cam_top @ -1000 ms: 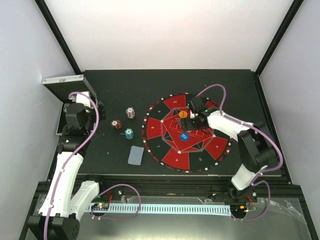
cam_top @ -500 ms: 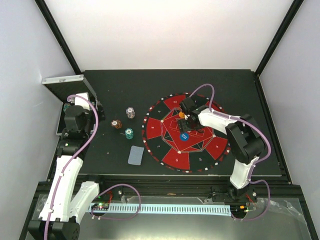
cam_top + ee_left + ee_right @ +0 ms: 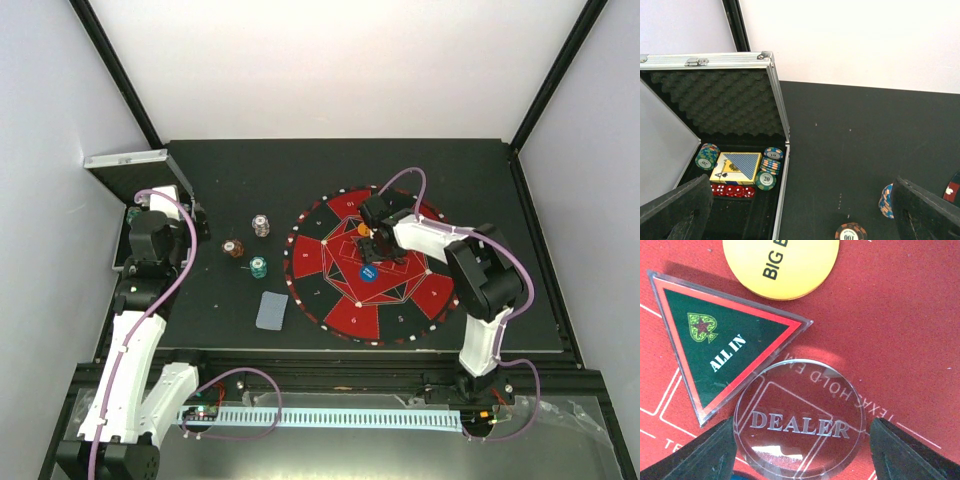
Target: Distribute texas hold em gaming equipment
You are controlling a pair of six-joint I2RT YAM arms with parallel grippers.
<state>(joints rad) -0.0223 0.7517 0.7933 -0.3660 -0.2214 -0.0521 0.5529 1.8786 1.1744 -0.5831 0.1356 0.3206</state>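
Straddling right jaws: you have them apart, one on each side of the clear dealer disc [image 3: 799, 418] on the red mat [image 3: 900, 340].
Left jaws: wide, holding nothing, above your desk [image 3: 850, 130] beside the open case [image 3: 715, 60].
Teal chip stack [image 3: 259, 267]: on the desk, left of the mat.
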